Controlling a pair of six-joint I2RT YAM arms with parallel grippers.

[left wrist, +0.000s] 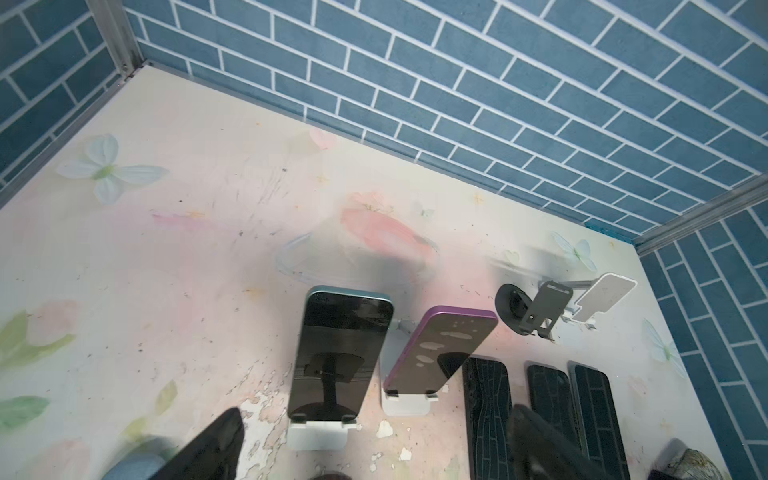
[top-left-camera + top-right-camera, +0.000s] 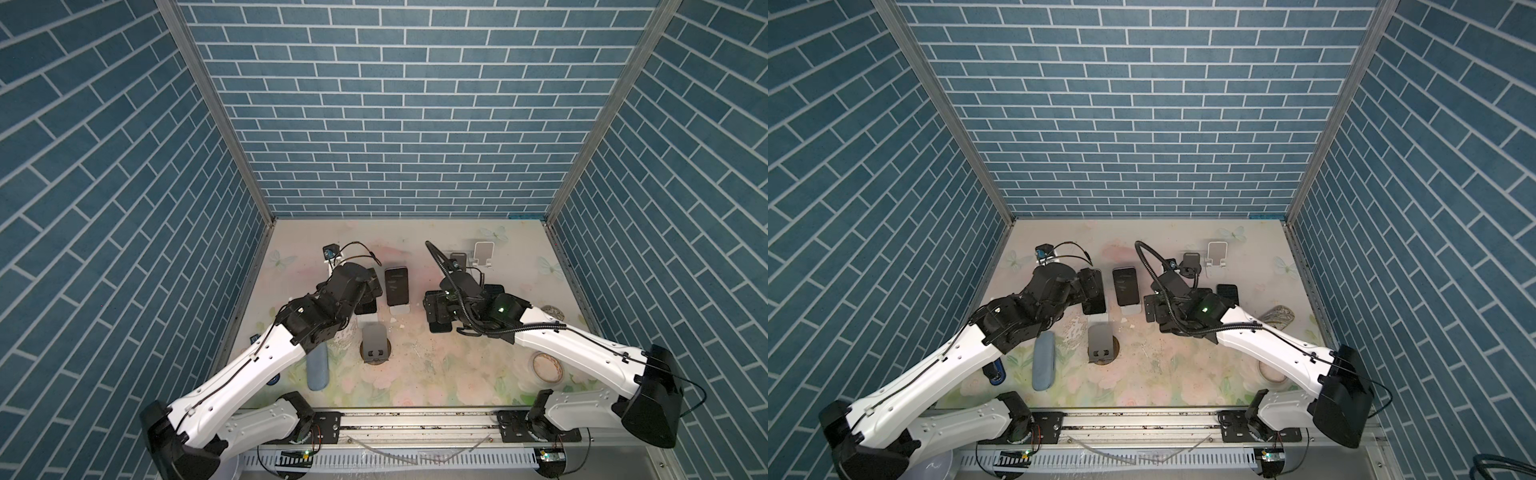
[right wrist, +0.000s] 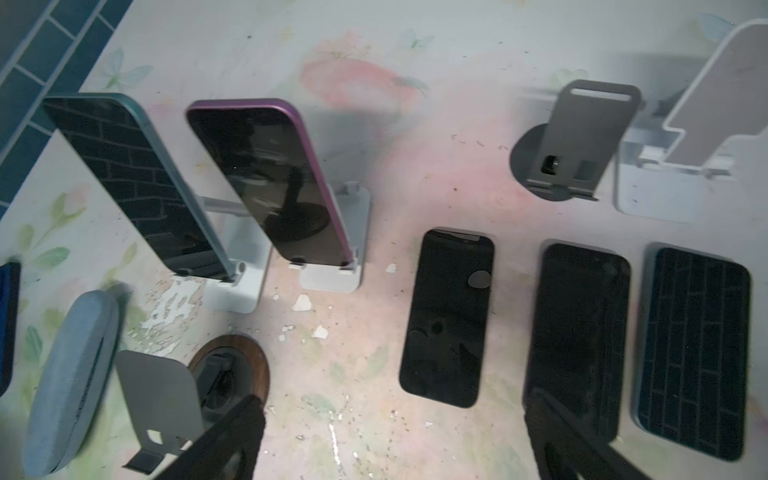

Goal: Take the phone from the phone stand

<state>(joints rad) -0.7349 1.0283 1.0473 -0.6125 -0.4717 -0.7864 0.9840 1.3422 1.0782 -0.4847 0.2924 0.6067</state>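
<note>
Two phones lean on white stands side by side. The teal-edged phone rests on its stand. The purple-edged phone sits on a second stand. My left gripper hovers open just in front of and above the teal-edged phone, holding nothing. My right gripper is open above the leftmost of three phones lying flat, one finger above the middle one.
Empty stands: a grey one and a white one at the back right, a grey one on a wooden disc in front. A blue case lies front left and a tape roll front right.
</note>
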